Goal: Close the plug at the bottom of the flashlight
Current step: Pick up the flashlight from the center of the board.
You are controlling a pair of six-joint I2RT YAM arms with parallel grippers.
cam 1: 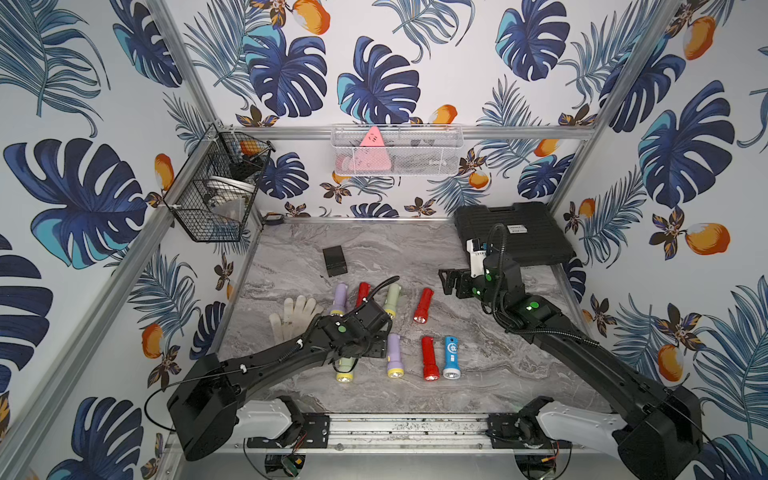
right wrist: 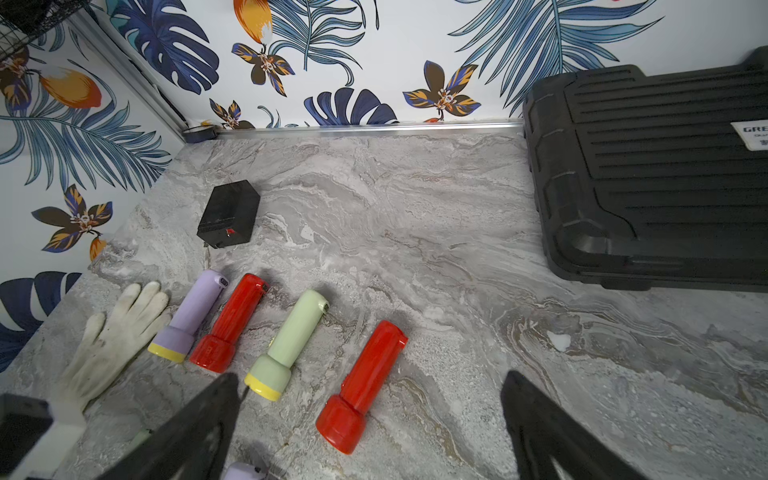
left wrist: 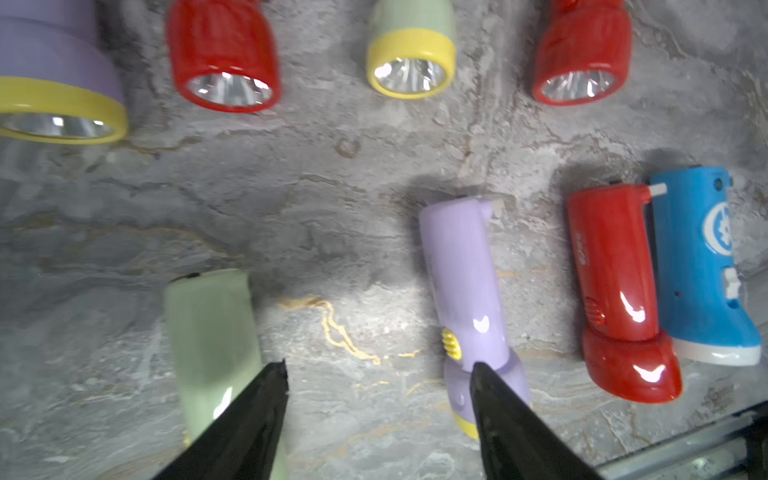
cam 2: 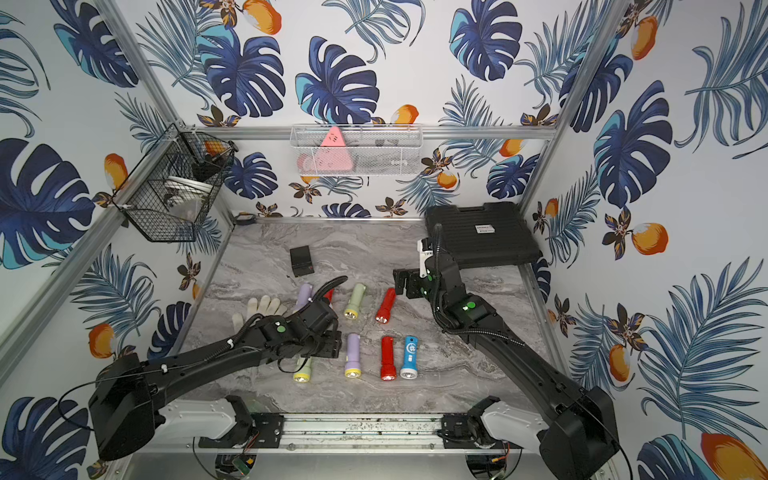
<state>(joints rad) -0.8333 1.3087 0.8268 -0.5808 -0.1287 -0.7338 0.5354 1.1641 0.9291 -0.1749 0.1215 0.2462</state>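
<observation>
Smooth pale green flashlight (left wrist: 212, 332), cylindrical, just beside one jaw of left pincer (left wrist: 379, 368); pincer released, empty, over veined grey marble surface (left wrist: 291, 208). Glossy lilac flashlight (left wrist: 465, 270) beside other jaw, tab jutting at butt. Right pincer (right wrist: 372, 377) spread wide, empty.

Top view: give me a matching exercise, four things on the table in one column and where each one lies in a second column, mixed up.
Things
1. blue flashlight
2. white glove
3. big black case
4. small black box

Places
A. far right corner of the table
B. beside the far purple flashlight, on its left
C. on its own, just behind that purple flashlight
D. right end of the near row, next to a red flashlight

Pairs: 1-D, 2-B, 3-A, 4-C
</observation>
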